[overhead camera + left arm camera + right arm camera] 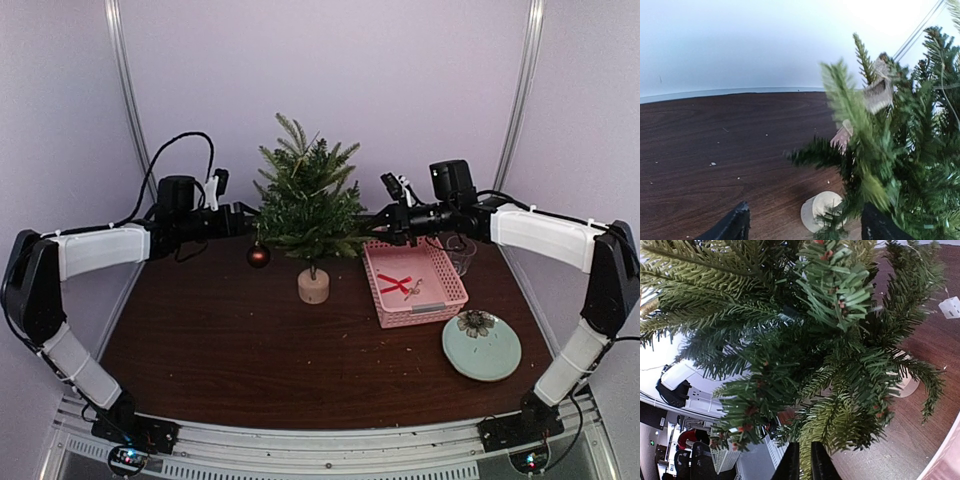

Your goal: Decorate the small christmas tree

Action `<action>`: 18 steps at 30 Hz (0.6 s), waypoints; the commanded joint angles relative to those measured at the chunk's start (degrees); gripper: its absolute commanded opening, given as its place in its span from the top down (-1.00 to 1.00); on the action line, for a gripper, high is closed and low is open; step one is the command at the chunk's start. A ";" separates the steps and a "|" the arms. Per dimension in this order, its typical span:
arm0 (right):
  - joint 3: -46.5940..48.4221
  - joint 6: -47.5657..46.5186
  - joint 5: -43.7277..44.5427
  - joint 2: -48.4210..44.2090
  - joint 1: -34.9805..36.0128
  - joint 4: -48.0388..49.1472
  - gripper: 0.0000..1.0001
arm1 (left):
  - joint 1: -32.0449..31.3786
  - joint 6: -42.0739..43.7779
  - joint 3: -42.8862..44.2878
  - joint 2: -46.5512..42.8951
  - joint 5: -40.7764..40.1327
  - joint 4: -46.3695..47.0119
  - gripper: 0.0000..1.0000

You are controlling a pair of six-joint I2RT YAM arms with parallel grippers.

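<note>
The small christmas tree (305, 200) stands at the back middle of the table on its pale wooden stump base (313, 286). A dark red bauble (258, 256) hangs from a low left branch. My left gripper (244, 220) is at the tree's left side, open and empty. In the left wrist view its fingers (735, 225) stand wide apart, with the tree (900, 165) on the right. My right gripper (381, 222) is at the tree's right side. In the right wrist view it (804, 452) is nearly shut on a light green branch (840, 425).
A pink basket (445, 290) to the right of the tree holds a red ornament (395, 284). A pale green plate (490, 358) with a flower-shaped ornament (476, 322) lies in front of it. A clear glass (460, 250) stands to the right of the basket.
</note>
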 commanded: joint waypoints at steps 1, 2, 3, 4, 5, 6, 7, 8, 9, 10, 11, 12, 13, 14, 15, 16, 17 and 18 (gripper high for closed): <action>-0.92 0.46 -0.74 -2.65 1.00 0.45 0.83 | 0.69 -0.22 -1.95 -3.09 -1.96 -1.47 -0.61; -0.94 0.47 -0.93 -2.77 1.20 0.51 0.82 | 0.77 -0.42 -2.28 -3.60 -2.39 -1.82 -0.65; -1.06 0.42 -0.95 -3.07 1.28 0.54 0.78 | 0.78 -0.52 -2.63 -4.29 -2.74 -1.97 -0.70; -1.21 0.34 -0.71 -3.36 1.30 0.42 0.70 | 0.78 -0.61 -2.91 -4.75 -3.12 -2.28 -0.78; -1.36 0.25 -0.15 -3.73 1.26 0.34 0.60 | 0.78 -0.70 -3.19 -5.29 -3.53 -2.62 -0.85; -1.52 0.10 0.46 -4.08 1.22 0.23 0.46 | 0.78 -0.79 -3.38 -5.76 -3.96 -3.04 -0.93; -1.31 -0.30 0.94 -4.39 1.10 -0.17 0.30 | 0.78 -0.86 -3.58 -6.43 -4.39 -3.49 -0.95; -0.98 -0.77 1.49 -4.66 0.89 -0.87 0.18 | 0.78 -0.93 -3.78 -6.94 -4.83 -3.98 -0.95; -0.72 -1.22 1.98 -4.95 0.55 -1.58 0.08 | 0.78 -0.97 -3.98 -7.63 -5.18 -4.64 -0.95; -0.44 -1.39 2.41 -5.33 0.21 -1.79 -0.01 | 0.80 -0.98 -4.23 -8.27 -5.62 -5.01 -0.95; -0.23 -1.52 2.85 -5.76 -0.19 -2.11 -0.12 | 0.79 -1.04 -4.57 -9.04 -6.35 -5.80 -0.95; 0.21 -1.78 3.58 -6.23 -0.64 -2.74 -0.19 | 0.78 -1.11 -5.04 -9.83 -6.86 -6.34 -0.95; 0.58 -2.25 4.14 -6.77 -1.19 -3.52 -0.26 | 0.78 -1.15 -5.49 -10.67 -7.40 -6.94 -0.95; 0.97 -2.86 4.74 -7.29 -1.86 -4.65 -0.32 | 0.78 -1.15 -5.95 -11.54 -7.97 -7.67 -0.95; 1.32 -3.65 5.59 -7.97 -2.70 -5.98 -0.34 | 0.78 -1.13 -6.39 -12.69 -8.67 -7.97 -0.95; 1.47 -4.57 6.25 -8.71 -3.78 -7.33 -0.36 | 0.78 -1.22 -6.81 -13.97 -9.55 -10.04 -0.95; 1.43 -5.34 6.92 -9.62 -5.04 -8.86 -0.38 | 0.78 -1.28 -7.28 -15.19 -10.59 -11.15 -0.95; 1.18 -6.06 7.41 -10.45 -6.71 -10.16 -0.40 | 0.78 -1.20 -7.65 -16.39 -11.62 -12.39 -0.95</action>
